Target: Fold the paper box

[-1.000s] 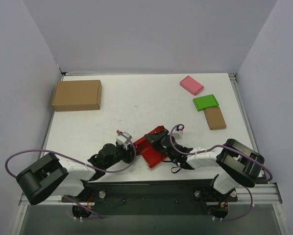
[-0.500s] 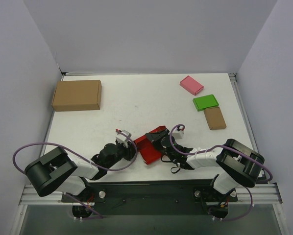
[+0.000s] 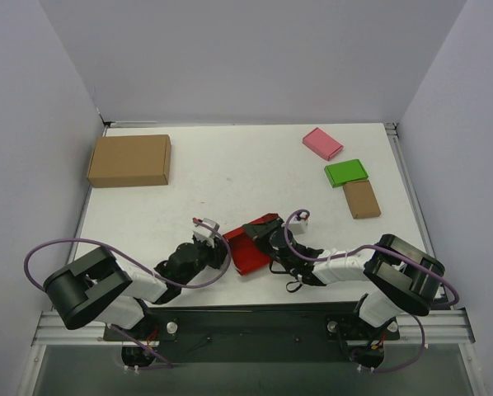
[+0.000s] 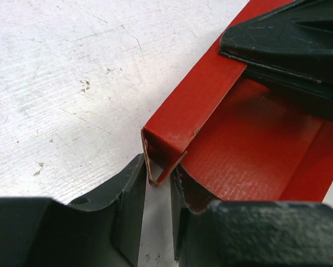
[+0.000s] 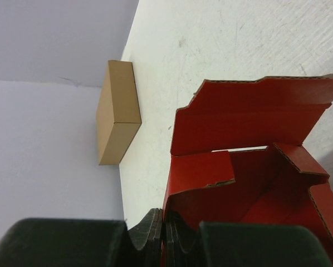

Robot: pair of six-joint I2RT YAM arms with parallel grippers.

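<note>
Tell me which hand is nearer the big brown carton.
Left. The left hand sits at the red paper box's carton-side edge; the right hand grips its back wall partway along, further from the brown carton.

Over the last second the left hand (image 3: 220, 248) has pushed in toward the paper box (image 3: 248, 250) and narrowed its jaws, which now straddle a corner of the box wall (the wrist view shows a finger against each side). The left arm's elbow has swung rightward. The box has slid slightly and looks more compact.
</note>
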